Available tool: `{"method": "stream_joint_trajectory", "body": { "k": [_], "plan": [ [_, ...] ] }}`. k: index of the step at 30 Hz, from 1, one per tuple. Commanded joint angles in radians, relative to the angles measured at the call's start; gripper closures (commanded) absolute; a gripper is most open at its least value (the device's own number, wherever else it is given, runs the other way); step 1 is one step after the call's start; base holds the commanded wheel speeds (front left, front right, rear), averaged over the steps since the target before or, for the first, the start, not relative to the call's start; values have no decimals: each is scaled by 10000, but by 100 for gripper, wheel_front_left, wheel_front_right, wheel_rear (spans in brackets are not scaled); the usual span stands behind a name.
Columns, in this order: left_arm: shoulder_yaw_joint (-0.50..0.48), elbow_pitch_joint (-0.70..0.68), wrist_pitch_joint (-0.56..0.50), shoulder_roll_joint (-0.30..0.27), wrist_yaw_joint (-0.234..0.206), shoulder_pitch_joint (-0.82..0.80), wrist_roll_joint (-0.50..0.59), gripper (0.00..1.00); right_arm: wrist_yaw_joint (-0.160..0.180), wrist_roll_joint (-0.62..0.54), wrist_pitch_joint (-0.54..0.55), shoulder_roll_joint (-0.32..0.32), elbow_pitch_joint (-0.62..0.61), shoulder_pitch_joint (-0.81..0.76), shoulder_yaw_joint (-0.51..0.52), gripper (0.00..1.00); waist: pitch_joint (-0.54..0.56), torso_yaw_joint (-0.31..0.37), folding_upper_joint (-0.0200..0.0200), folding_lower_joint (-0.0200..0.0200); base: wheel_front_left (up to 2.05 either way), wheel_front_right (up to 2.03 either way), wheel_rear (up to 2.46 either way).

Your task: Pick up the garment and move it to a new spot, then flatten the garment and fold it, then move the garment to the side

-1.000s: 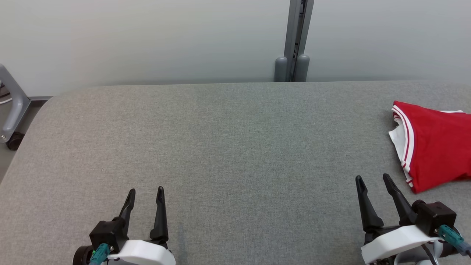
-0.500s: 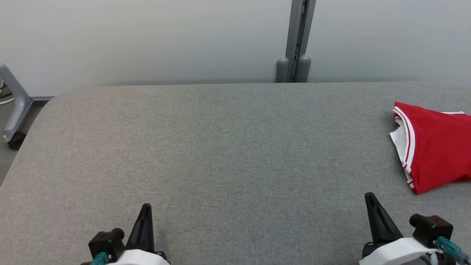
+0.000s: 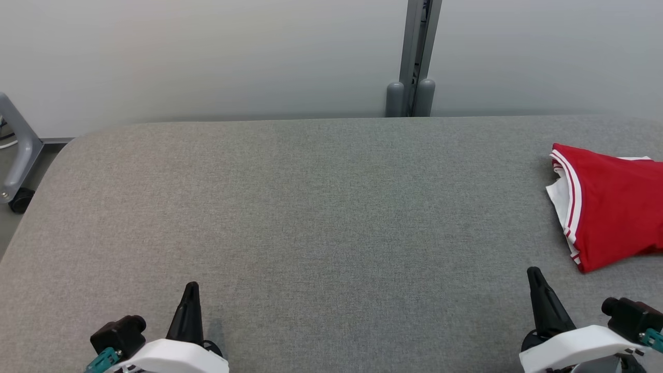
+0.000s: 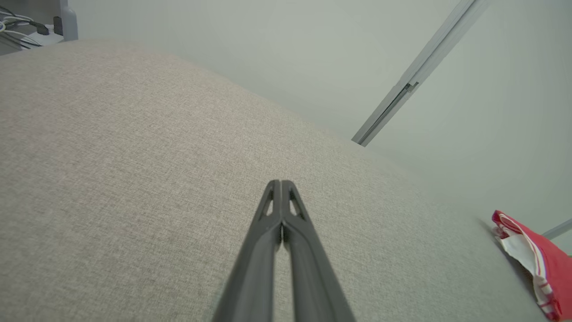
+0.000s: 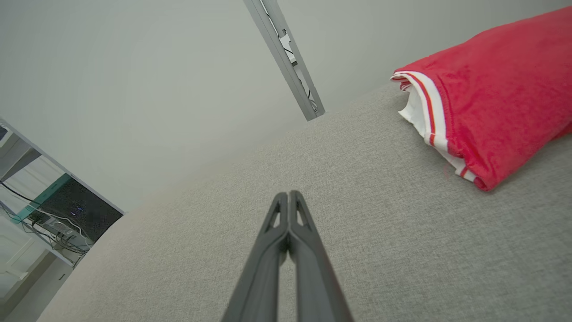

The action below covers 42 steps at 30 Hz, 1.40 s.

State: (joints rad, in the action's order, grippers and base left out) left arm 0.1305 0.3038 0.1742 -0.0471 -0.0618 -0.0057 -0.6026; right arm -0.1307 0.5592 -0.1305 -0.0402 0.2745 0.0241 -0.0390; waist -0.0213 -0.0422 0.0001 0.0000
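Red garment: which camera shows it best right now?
Right wrist view. The red garment is close and large there, with its striped white trim and white inner layer clear, though the frame's right edge crops it. Head view has it smaller, also cropped at the right edge. Left wrist view has a small corner of it, lower right.

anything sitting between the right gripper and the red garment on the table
Nothing visible does. The right gripper, shut, sits just short of the folded red garment at the table's right side, and the strip of grey table between its tip and the garment's near edge is bare.
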Motion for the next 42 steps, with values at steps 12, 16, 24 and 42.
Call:
{"method": "stream_joint_trajectory", "body": {
  "k": [12,16,24,42],
  "plan": [
    [-484,-248,-519,-48,383,-435,-1861,100,0,1969,403,-135,-205,383,263,100,20,47,-1,0,0,0,0],
    [-607,-273,-673,-50,477,-469,-2380,100,0,2521,519,-146,-216,417,331,100,27,63,-1,0,0,0,0],
    [-841,-320,-948,-54,661,-566,-3352,100,0,3551,747,-164,-235,471,466,100,41,95,-1,0,0,0,0],
    [-1328,-413,-1528,-60,1058,-739,-5376,100,0,5676,1232,-186,-274,609,750,100,73,169,-1,0,0,0,0]
  ]
}}
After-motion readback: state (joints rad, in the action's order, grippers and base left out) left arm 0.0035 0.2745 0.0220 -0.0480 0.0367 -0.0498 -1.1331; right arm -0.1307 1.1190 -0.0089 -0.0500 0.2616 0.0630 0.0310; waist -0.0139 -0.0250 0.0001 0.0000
